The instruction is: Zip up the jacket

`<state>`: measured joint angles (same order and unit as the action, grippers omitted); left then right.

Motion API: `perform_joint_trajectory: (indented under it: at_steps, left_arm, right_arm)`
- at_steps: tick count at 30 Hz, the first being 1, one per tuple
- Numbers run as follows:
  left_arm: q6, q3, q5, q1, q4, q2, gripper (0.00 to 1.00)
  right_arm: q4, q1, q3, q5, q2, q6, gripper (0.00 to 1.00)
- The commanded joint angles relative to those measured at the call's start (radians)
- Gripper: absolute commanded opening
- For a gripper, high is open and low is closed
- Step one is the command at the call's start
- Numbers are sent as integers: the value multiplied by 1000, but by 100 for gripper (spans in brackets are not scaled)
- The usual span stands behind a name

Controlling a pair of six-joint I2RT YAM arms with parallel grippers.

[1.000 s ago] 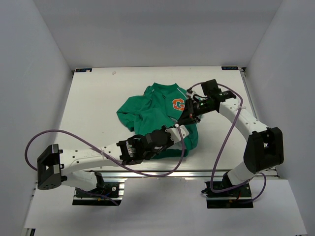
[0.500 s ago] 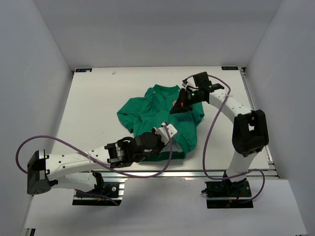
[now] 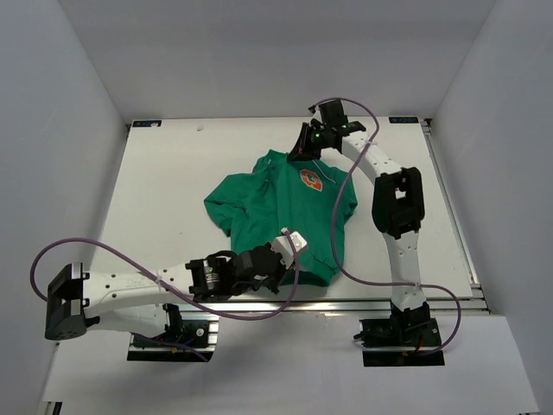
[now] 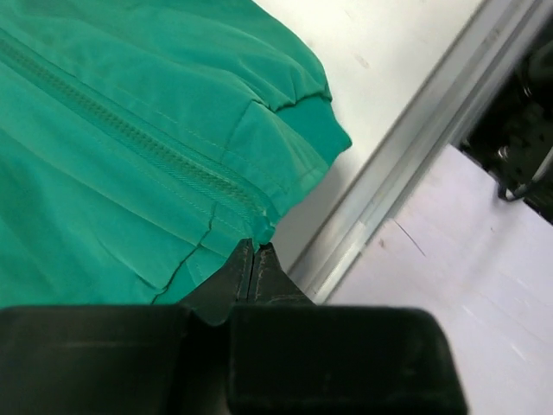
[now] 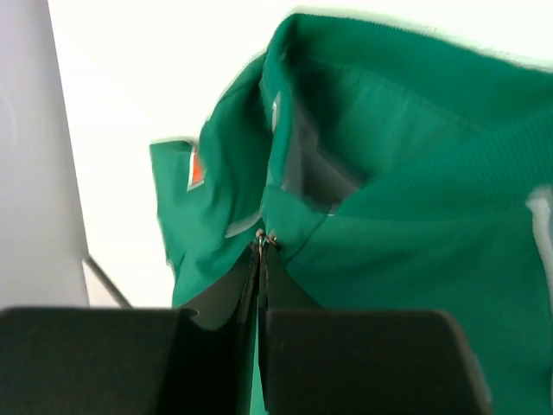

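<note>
Right jaws: pressed together on the small metal zip pull point(image 5: 263, 235) at the ribbed collar point(image 5: 449, 173), far side. Left jaws: pinching the hem point(image 4: 263, 216) at the zip's base, near edge. The jacket point(image 3: 276, 207), smooth green cloth, lies on the white worktop point(image 3: 173, 173) with its teeth point(image 4: 130, 134) meshed. Judged step: final pull. Next: seat the pull, then release.

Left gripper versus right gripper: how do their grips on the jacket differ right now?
The left gripper pinches the jacket at its hem, on the near side; the right gripper pinches at the collar, on the far side. Both are shut, at opposite ends of the zip.
</note>
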<state>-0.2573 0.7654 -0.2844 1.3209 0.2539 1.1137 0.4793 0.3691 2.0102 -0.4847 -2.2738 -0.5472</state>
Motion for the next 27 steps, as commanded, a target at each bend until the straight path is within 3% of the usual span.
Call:
perform_joint_trajectory:
  at_steps: [1, 9, 12, 17, 18, 19, 20, 21, 22, 23, 24, 27]
  left_arm:
    - [-95, -17, 189, 58, 18, -48, 0]
    - [-194, -64, 211, 109, -2, -32, 0]
    - [-212, -93, 199, 110, -10, -37, 0]
    - [-234, -84, 131, 110, 22, 1, 0]
    - [-240, -78, 129, 110, 30, 26, 1]
    - [-249, -69, 126, 110, 45, 40, 13]
    - [-257, -46, 126, 110, 77, 52, 54]
    - [-267, -37, 123, 110, 88, 63, 72]
    - [-273, -31, 125, 110, 102, 78, 84]
    - [-275, -19, 123, 110, 126, 80, 98]
    - [-289, -9, 104, 110, 139, 83, 98]
    - [-310, 14, 53, 110, 191, 63, 98]
  right_arm:
    - [-174, -39, 165, 182, -65, 10, 0]
    - [-326, -42, 263, 326, -173, 15, 0]
    - [-346, -41, 265, 293, -187, 23, 0]
    - [-389, -21, 67, 129, -69, 87, 0]
    - [-393, -15, 24, 124, -44, 107, 8]
    - [-401, -12, -17, 121, -17, 118, 16]
    - [-410, -9, -92, 100, 31, 125, 31]
    - [-430, -9, -123, 84, 52, 130, 40]
    - [-430, -9, -143, 78, 71, 130, 47]
    - [-423, -9, -157, 77, 101, 136, 78]
    - [-409, -9, -154, 55, 114, 148, 89]
    - [-346, -10, -143, 60, 171, 174, 89]
